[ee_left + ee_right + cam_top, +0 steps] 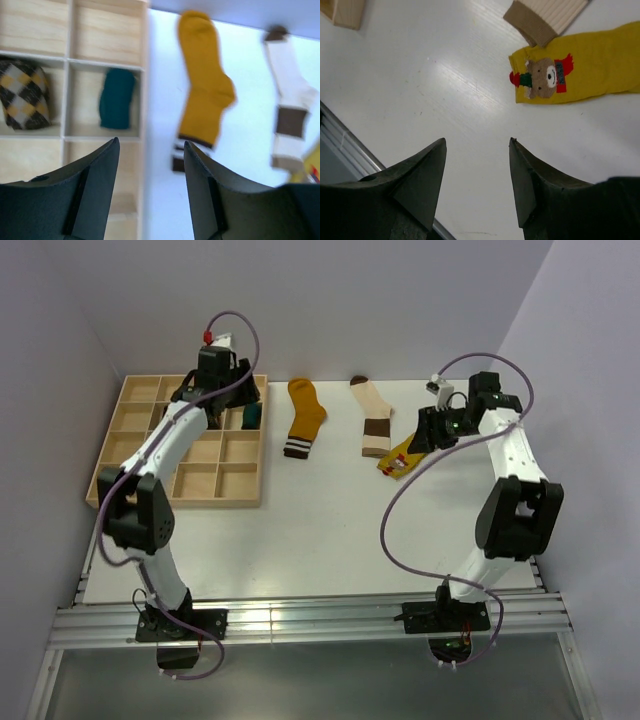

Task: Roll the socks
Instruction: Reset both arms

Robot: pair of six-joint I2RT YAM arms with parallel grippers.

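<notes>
A mustard sock with a striped cuff [305,418] [205,85] lies flat at the back of the table. A cream sock with brown bands [374,418] [290,100] lies to its right. A yellow sock with a bear and red mark [398,460] [570,70] lies beside the cream one. A rolled teal sock [252,417] [116,97] and a rolled argyle sock [22,92] sit in neighbouring tray compartments. My left gripper [225,400] [151,141] is open and empty above the tray's right side. My right gripper [425,438] [477,140] is open and empty above the table near the yellow sock.
A wooden tray [110,455] with several compartments stands at the back left; its right wall [145,75] runs beside the mustard sock. Walls close in the table on the left, back and right. A metal rail [320,620] runs along the near edge.
</notes>
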